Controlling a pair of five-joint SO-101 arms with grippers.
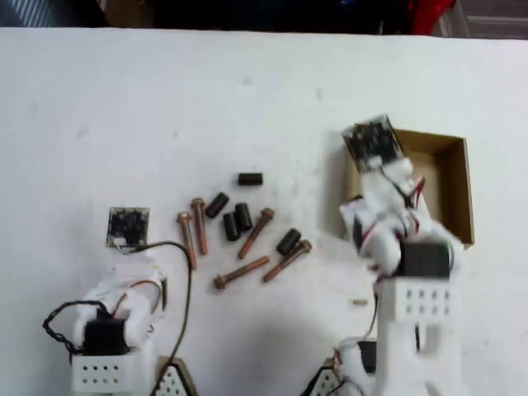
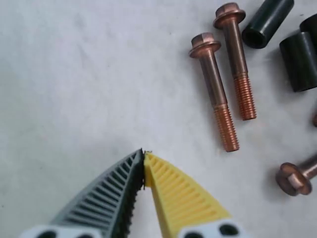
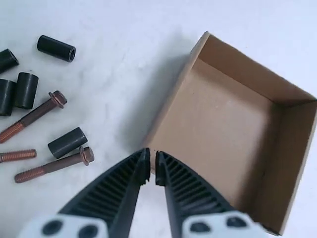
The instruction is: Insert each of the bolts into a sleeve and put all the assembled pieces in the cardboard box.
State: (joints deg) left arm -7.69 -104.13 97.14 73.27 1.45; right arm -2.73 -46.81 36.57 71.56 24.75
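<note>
Risk: w/ left gripper (image 2: pixel 143 153) shut, empty, lower left of high view, right gripper (image 3: pixel 152 166) all but shut, empty, at cardboard box (image 1: pixel 450 177) rim on the right, your approach could scatter bolts (image 1: pixel 241 271) & sleeves (image 1: pixel 242 216) crowded mid-frame.

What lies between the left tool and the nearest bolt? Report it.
The stretch is bare. In the left wrist view, plain table runs from the left tool to the threaded end of the nearest bolt.
</note>
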